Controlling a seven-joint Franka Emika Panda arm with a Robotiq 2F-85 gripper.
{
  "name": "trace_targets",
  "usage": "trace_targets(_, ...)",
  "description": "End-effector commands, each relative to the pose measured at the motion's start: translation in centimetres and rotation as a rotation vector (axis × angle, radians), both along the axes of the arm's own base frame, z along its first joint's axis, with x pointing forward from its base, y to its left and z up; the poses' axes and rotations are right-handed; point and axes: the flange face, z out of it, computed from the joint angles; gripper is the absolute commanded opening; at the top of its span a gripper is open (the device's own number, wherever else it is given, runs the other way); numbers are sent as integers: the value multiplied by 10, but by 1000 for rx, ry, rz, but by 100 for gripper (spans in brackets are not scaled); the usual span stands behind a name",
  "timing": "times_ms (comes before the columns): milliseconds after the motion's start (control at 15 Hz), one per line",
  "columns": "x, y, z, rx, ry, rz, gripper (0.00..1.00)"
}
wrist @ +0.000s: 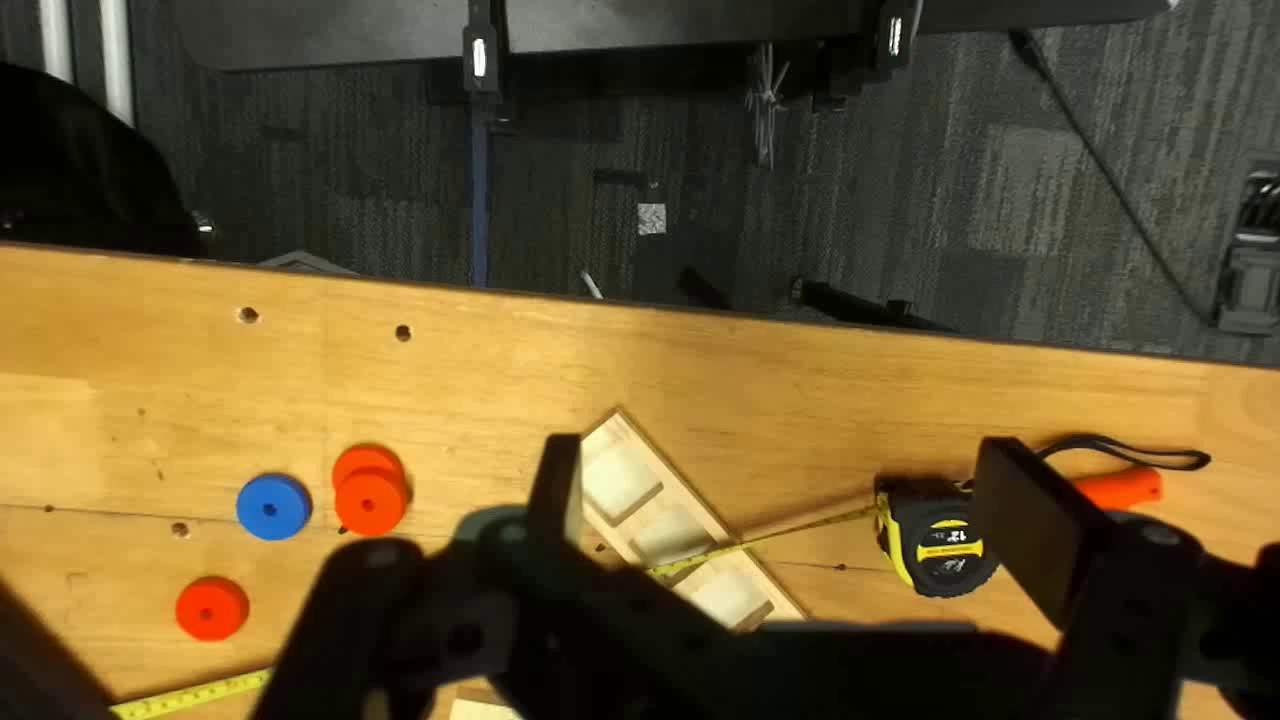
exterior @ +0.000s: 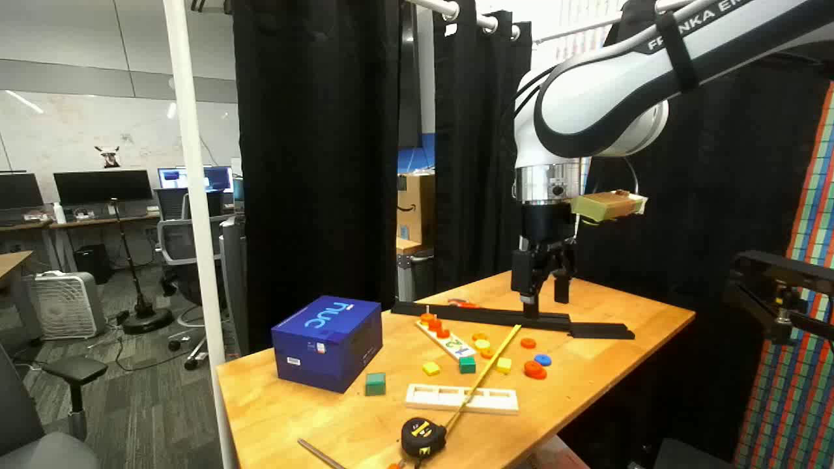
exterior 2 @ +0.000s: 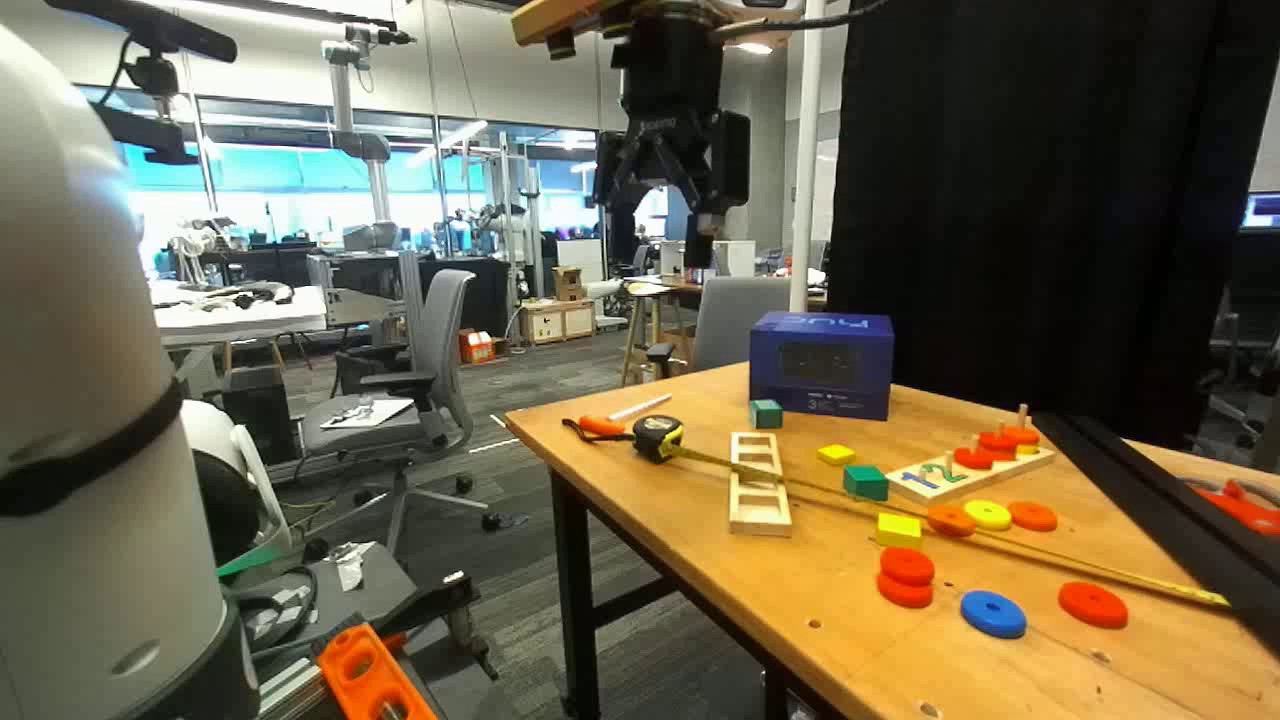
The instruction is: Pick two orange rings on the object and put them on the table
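"While the surface [exterior 2: 680, 500] carries so many small pieces, can you count the orange rings [exterior 2: 1085, 608] for me?"

"Five lie loose on the surface; two overlap as a pair, one sits alone near the single blue ring [exterior 2: 990, 622], and two flank one loose yellow ring [exterior 2: 985, 520]; others sit on three pegs [exterior 2: 1022, 414] of the number board [exterior 2: 962, 478], packed so closely that I cannot tell how many they make."

"And the rest?"

"Two green blocks [exterior 2: 865, 482], well apart; two small yellow blocks [exterior 2: 899, 530], also apart; one blue box [exterior 2: 835, 365]; one wooden frame [exterior 2: 760, 528]; one tape measure [exterior 2: 657, 438], its yellow tape [wrist: 190, 694] running out across the frame; one orange handle [exterior 2: 603, 426] near the tape measure, with a thin rod [exterior 2: 645, 407] just beside it; two black bars [exterior: 469, 314], as far as an exterior view shows them."

"How do the jaws stand, then?"

"Spread wide; the two fingers [exterior 2: 700, 243] are well apart with only air between them, and in the wrist view the frame, the tape and part of the tape measure show through the gap; in an exterior view the fingers hang in mid-air, clear of the surface and of every ring, block and board on it."
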Motion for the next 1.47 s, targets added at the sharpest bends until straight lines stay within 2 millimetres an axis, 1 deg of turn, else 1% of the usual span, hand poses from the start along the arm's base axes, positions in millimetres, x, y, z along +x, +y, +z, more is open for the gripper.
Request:
trace_targets(0,0,0,1,0,-2,0,100)
trace_targets(867,0,0,2,0,-3,0,100)
trace_targets(933,3,-1,4,-3,-16,6,100)
trace_targets(1067,13,1,10,-12,-27,17,100)
trace_targets(1200,29,5,20,-31,-34,29,100)
trace_targets(1400,60,17,51,-45,-72,8,100)
